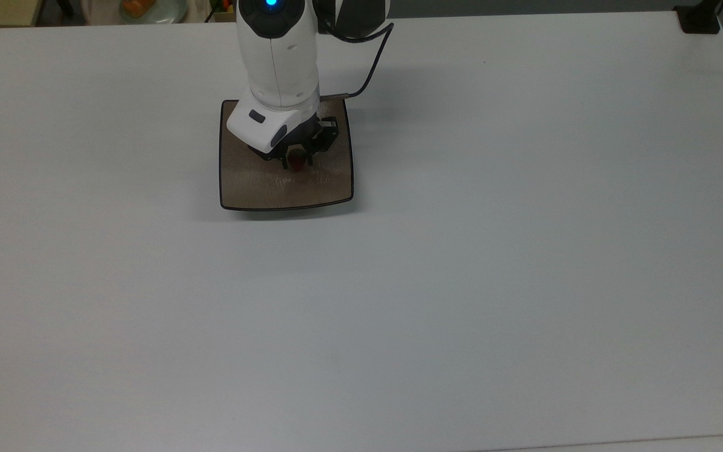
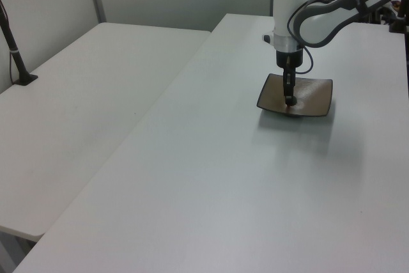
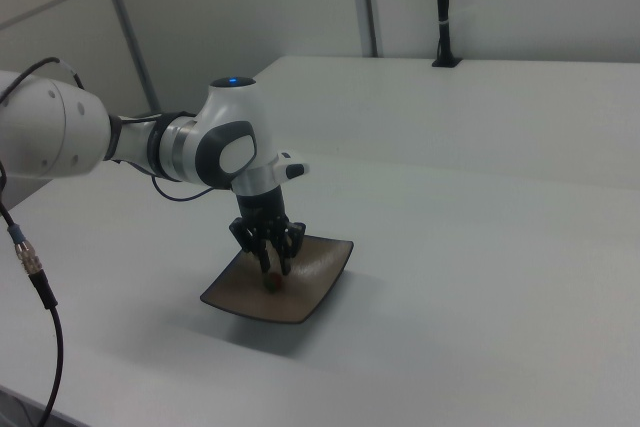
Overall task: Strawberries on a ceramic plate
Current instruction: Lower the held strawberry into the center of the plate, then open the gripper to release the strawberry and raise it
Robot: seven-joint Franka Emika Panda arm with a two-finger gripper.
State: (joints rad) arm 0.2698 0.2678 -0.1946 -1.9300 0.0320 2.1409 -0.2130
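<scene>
A white table carries a square brown plate with a thin black rim, which sits toward the far edge of the table in the top view, left of the middle of that edge and well away from the near edge and both side edges. The robot arm reaches down over the plate from the far side, and its gripper hangs low over the middle of the plate, fingers pointing straight down. Between the fingertips sits a small red strawberry, and the fingers are opening around it on both sides. In the right view the strawberry shows as a tiny red and green spot at the tips of the gripper, right at the plate surface near its centre; whether it already rests on the plate or is held just above it cannot be told. In the left view the gripper stands upright over the plate, its tips close to the plate's near half. A black cable loops from the arm across the table behind the plate. A second white table stands beside the first on the left view's left
</scene>
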